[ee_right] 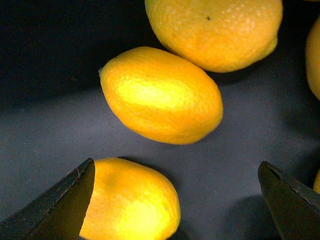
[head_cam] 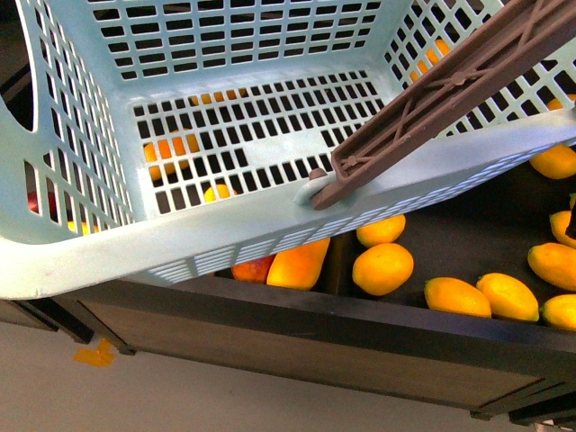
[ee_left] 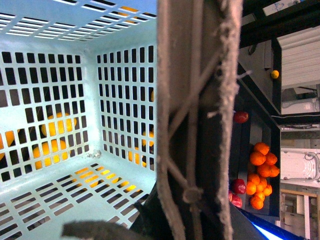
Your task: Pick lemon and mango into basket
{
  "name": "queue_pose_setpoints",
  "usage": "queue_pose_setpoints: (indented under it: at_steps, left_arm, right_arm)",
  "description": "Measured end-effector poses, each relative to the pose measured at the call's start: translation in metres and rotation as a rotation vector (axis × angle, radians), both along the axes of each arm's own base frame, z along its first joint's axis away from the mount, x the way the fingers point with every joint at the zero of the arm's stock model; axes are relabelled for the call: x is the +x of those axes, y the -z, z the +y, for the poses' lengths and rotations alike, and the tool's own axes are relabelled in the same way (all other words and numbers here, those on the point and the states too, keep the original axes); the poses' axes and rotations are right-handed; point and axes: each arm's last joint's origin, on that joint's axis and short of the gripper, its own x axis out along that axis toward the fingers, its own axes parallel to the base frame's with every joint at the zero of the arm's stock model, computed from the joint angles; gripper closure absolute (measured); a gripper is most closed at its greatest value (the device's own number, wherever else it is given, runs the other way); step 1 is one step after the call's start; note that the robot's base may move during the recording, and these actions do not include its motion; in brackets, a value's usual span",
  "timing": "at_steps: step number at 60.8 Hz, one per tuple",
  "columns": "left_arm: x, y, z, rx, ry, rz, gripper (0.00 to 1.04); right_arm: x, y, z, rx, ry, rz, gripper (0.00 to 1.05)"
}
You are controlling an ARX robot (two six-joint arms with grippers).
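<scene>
Right wrist view: right gripper point(ee_right: 174, 202) is spread wide w/ nothing between its fingers, hanging over the dark tray floor point(ee_right: 240, 150). One fingertip point(ee_right: 57, 205) is just beside the lemon point(ee_right: 132, 200), which lies partly inside the gap, off to that side. A second lemon point(ee_right: 160, 95) lies just beyond it, apart. A third lemon point(ee_right: 215, 30) lies further out, touching or nearly touching the second.

Handling, as I judge it: lemon is light and firm, rind pebbled but waxy, and the oval shape will roll. Take it across the short middle, not the pointed ends, centred first.

Left gripper point(ee_left: 150, 220) is a dark mass by the basket handle point(ee_left: 200, 120); can't tell how its jaws stand.

Front view: basket point(head_cam: 225, 243) is tilted above the tray, no fruit in it. Mango point(head_cam: 300, 264) lies under its rim, next compartment over from the lemons. It's prob heavier, smoother and softer, so grip the belly gently.
</scene>
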Motion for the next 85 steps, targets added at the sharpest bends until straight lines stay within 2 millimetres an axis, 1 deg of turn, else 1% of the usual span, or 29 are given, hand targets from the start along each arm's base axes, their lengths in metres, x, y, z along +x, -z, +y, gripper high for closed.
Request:
queue_pose_setpoints:
  at_steps: [17, 35, 48, 60, 71, 75, 78, 84, 85]
  left_arm:
    - [0.0, 0.0, 0.0, 0.0, 0.001, 0.0, 1.0]
    - [0.0, 0.0, 0.0, 0.0, 0.001, 0.0, 1.0]
    - [0.0, 0.0, 0.0, 0.0, 0.001, 0.0, 1.0]
    - [0.0, 0.0, 0.0, 0.0, 0.001, 0.0, 1.0]
    - [0.0, 0.0, 0.0, 0.0, 0.0, 0.0, 1.0]
    - [0.0, 0.0, 0.0, -0.001, 0.0, 0.0, 1.0]
    - [0.0, 0.0, 0.0, -0.001, 0.0, 0.0, 1.0]
    - [0.0, 0.0, 0.0, 0.0, 0.001, 0.0, 1.0]
    - [0.0, 0.0, 0.0, 0.0, 0.001, 0.0, 1.0]
  right_arm:
    - [0.019, 0.008, -0.006, -0.018, -0.013, 0.011, 0.09]
    - [0.036, 0.013, -0.002, -0.005, -0.007, 0.004, 0.09]
    - [0.039, 0.022, -0.002, 0.002, -0.002, 0.029, 0.09]
    - [0.044, 0.024, -0.005, 0.008, 0.015, 0.025, 0.09]
    - [0.044, 0.027, -0.005, 0.017, 0.025, 0.036, 0.09]
    - [0.043, 0.029, -0.005, 0.02, 0.025, 0.042, 0.11]
    - [0.042, 0.031, -0.005, 0.02, 0.028, 0.046, 0.14]
    - [0.041, 0.033, -0.005, 0.025, 0.035, 0.05, 0.27]
    - [0.041, 0.033, -0.005, 0.026, 0.038, 0.05, 0.31]
